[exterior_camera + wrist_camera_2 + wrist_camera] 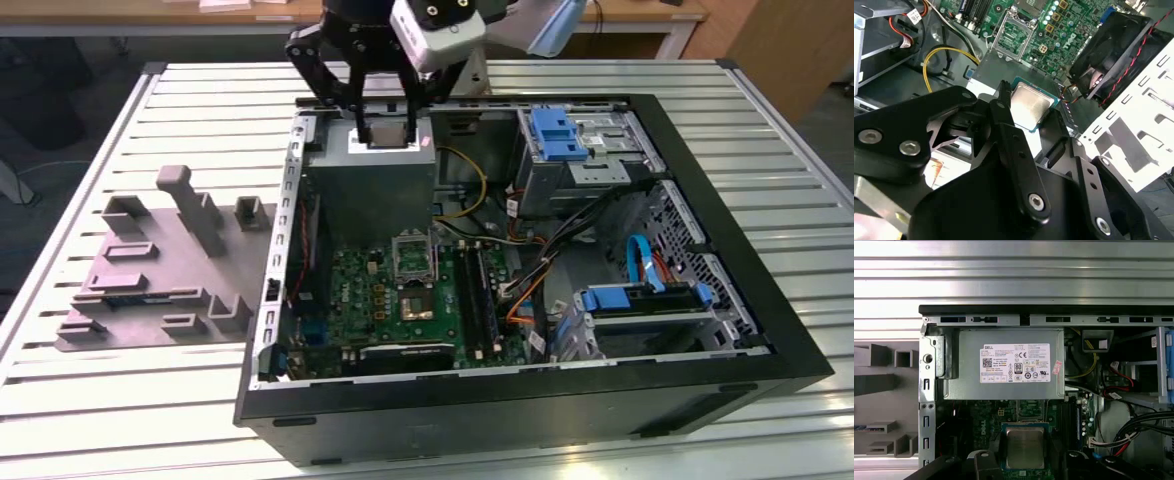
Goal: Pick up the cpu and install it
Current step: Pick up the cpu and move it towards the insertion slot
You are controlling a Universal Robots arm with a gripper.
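**Desk:** What is the pincer doing?

**Me:** On my feed the pincer (384, 128) is clamped on the cpu (1030, 105). I see a black finger (1004, 125) pressed against each of two opposite edges. The chip's silvery top shows in both wrist views.

**Desk:** So the chip is lifted?

**Me:** Yes. I have it hanging in the pincer above the grey power supply box (378, 195), and it touches nothing but the fingers. In the first wrist view I see the box's white label (1014, 363) lying below and beyond the chip.

**Desk:** Where is the socket from there?

**Me:** Lower than the pincer and well apart from it, past the near edge of the power supply box. The metal socket frame (412, 252) sits on the green motherboard (380, 305).

**Desk:** What else is around?

**Me:** All of that lies inside the open black computer case (787, 350). Going outward from the pincer, I see a yellow cable (941, 55) looping beside the power supply box. A black fan (1114, 50) sits against the case wall. To the exterior view's right of the pincer stands a blue drive bracket (554, 135). To the exterior view's left, outside the case, I see a grey moulded fixture (147, 270) lying on the slatted metal surface (107, 400).
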